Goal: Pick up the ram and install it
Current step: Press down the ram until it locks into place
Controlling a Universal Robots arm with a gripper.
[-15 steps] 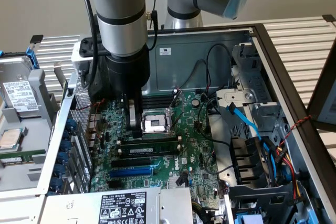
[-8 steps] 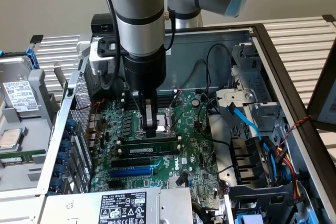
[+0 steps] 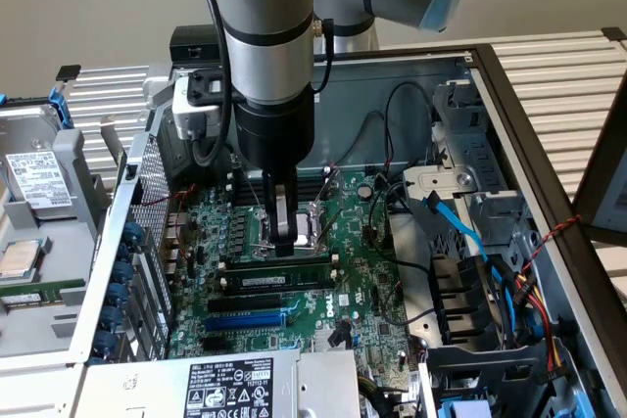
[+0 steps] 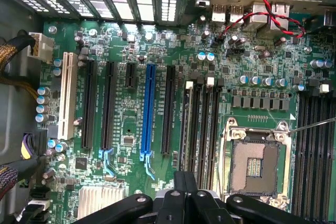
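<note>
Gripper (image 3: 283,234) clenched shut, nothing visibly held, fingertips low over the motherboard (image 3: 367,281) beside the CPU socket (image 3: 312,225); ram (image 3: 282,269) just below the fingertips, lying seated along a black slot, not touched as far as I can tell; blue slot (image 3: 245,320) farther out; red-black wires (image 4: 262,11) near the case edge.

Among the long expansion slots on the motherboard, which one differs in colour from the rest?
The blue slot, also seen in the exterior view. The long slots beside it are black, and one slot near the board's edge is white.
</note>
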